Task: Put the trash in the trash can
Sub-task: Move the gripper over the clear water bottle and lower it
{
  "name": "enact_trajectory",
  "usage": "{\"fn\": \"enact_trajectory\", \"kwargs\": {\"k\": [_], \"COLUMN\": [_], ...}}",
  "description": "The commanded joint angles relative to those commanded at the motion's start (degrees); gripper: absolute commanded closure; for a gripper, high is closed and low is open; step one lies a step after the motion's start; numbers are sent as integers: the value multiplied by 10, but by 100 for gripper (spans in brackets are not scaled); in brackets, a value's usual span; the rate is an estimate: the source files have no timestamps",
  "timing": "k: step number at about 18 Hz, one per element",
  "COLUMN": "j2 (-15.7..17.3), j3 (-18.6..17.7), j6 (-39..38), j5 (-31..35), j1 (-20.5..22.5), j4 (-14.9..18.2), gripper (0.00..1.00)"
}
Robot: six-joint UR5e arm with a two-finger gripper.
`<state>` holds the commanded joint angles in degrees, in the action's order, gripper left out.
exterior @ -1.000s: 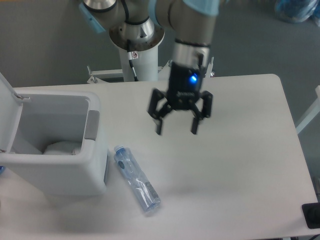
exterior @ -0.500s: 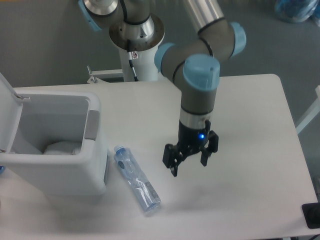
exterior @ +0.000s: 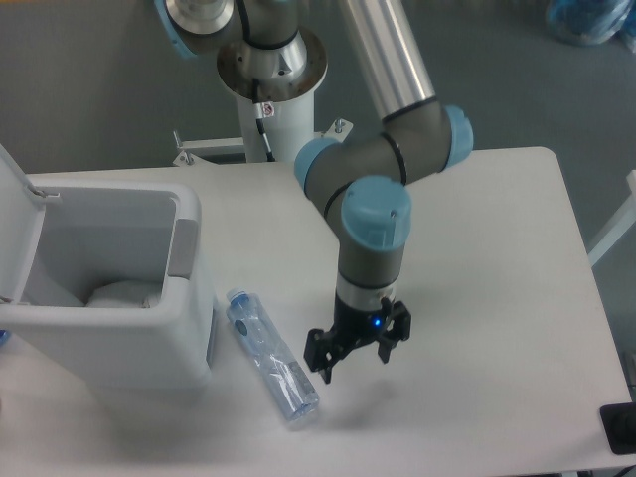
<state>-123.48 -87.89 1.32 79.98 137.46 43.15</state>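
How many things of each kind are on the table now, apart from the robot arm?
Plastic bottle: 1
Trash can, lid open: 1
Pale crumpled item inside the can: 1
Total: 3

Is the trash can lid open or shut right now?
Open. The trash can shows its inside, with something white at the bottom, and its lid stands up at the left edge.
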Motion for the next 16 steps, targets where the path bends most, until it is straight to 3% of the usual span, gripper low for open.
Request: {"fn": "enact_trajectory", "kwargs": {"k": [16], "j2": [-22], "j3": [-2], "j6": [15], "j5": [10], "j1": [-26], "j4": [-4], "gripper": [0]}}
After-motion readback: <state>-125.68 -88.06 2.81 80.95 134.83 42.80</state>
